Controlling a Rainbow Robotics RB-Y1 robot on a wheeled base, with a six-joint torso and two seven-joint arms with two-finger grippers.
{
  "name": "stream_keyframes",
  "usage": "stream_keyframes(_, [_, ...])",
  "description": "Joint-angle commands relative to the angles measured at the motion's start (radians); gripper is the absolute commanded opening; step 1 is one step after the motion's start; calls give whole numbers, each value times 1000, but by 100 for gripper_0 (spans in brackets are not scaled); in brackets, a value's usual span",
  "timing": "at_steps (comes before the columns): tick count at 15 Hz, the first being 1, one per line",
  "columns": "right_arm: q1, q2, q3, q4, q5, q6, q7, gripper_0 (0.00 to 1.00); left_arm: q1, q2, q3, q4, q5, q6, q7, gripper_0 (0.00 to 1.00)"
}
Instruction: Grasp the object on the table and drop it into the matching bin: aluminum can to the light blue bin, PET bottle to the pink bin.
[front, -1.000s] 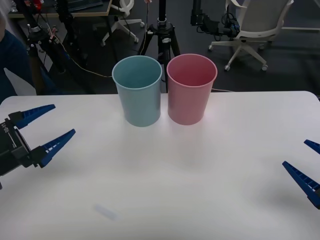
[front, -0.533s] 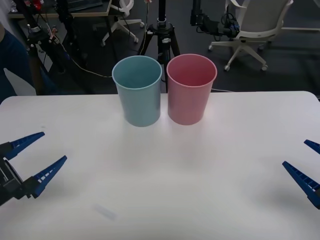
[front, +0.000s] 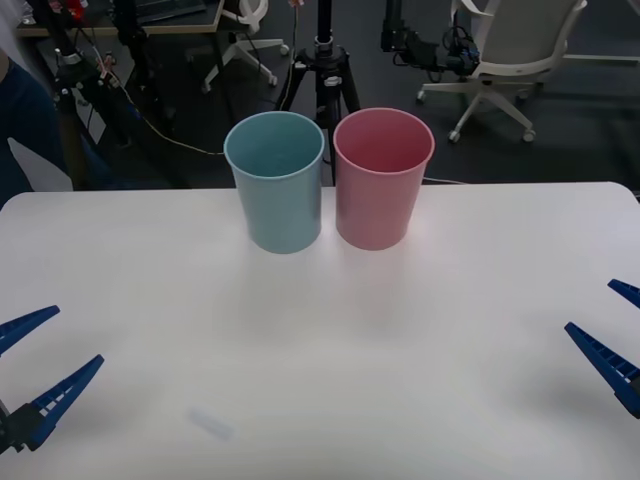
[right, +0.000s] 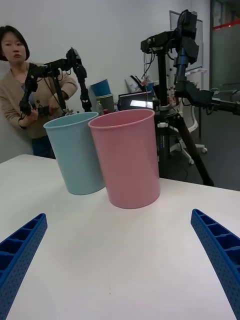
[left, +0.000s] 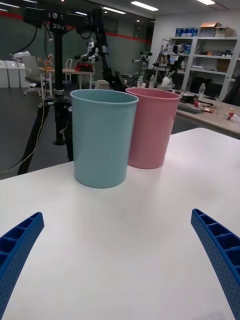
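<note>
The light blue bin (front: 275, 180) and pink bin (front: 383, 176) stand upright, side by side and touching, at the far middle of the white desk (front: 330, 340), with the left gripper (front: 28, 378) and right gripper (front: 622, 335) low at opposite near edges, jaws apart, holding nothing.

You're looking at a plain white table (front: 330, 330) — no pattern on it, just soft grey shadows. The light blue bin (front: 275, 180) is a pale, even blue all over, its inside a shade darker. Beside it, the pink bin (front: 382, 178) is a flat rosy pink. The left gripper (front: 30, 375) and the right gripper (front: 622, 335) have deep blue fingers (left: 220, 255) — ribbed, with rows of tiny dots.
</note>
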Motion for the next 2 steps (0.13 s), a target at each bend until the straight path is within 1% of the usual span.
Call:
stream_keyframes(1, [0,0,0,0,0,0,0,100,5,-1,1,0,6,1,-1,100])
stream_keyframes(2, [0,0,0,0,0,0,0,100,5,-1,1,0,6,1,-1,100])
